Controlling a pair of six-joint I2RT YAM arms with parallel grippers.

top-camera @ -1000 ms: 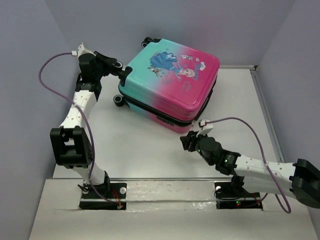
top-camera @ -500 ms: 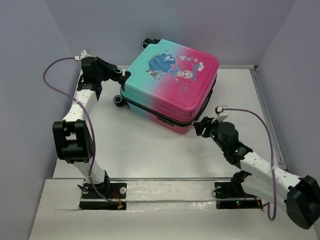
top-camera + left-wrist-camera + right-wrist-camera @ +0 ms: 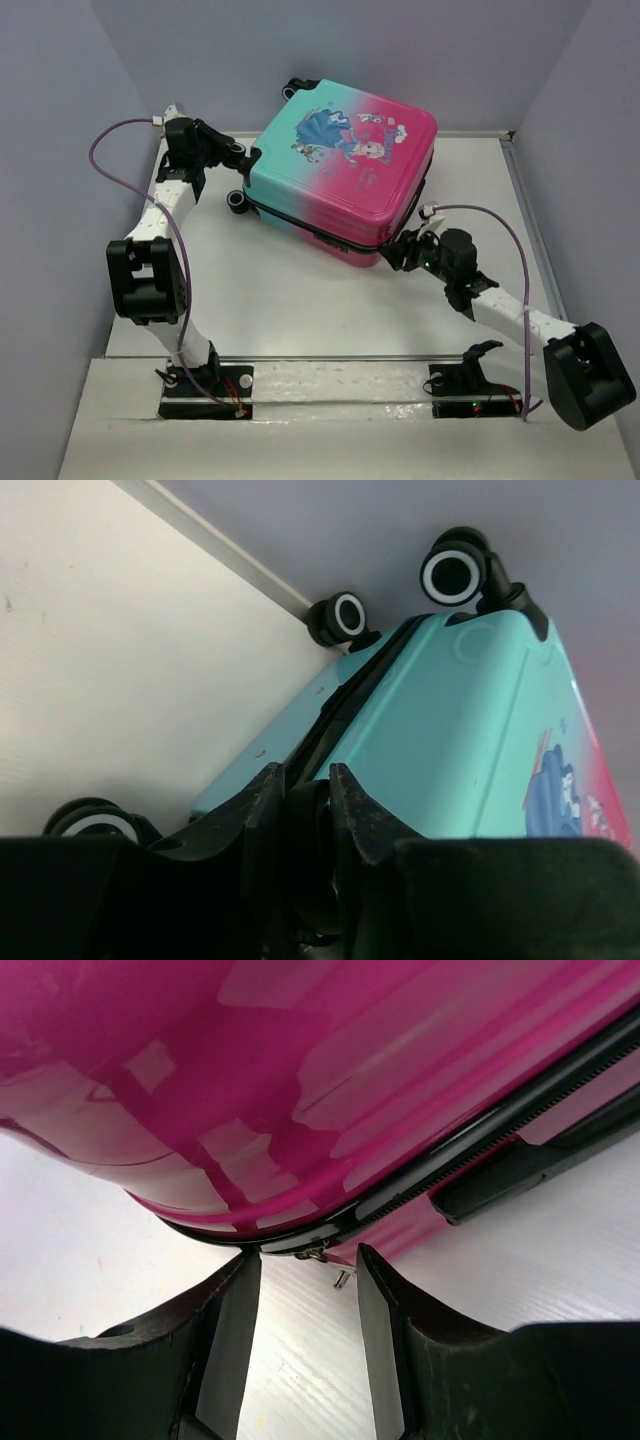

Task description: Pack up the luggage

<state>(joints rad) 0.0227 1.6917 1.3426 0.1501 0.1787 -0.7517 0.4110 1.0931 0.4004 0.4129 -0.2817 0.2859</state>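
Teal-to-pink luggage [image 3: 385,190], princess print [image 3: 345,140], black wheels [image 3: 457,572]

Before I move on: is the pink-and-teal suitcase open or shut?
Shut: the pink-to-teal hard-shell suitcase lies flat, both shells together along the black zipper seam. Whether fully zipped, cannot tell.

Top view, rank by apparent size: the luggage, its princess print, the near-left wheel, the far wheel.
1. The luggage
2. The princess print
3. The near-left wheel and the far wheel: they look too alike to rank, and both are partly hidden.
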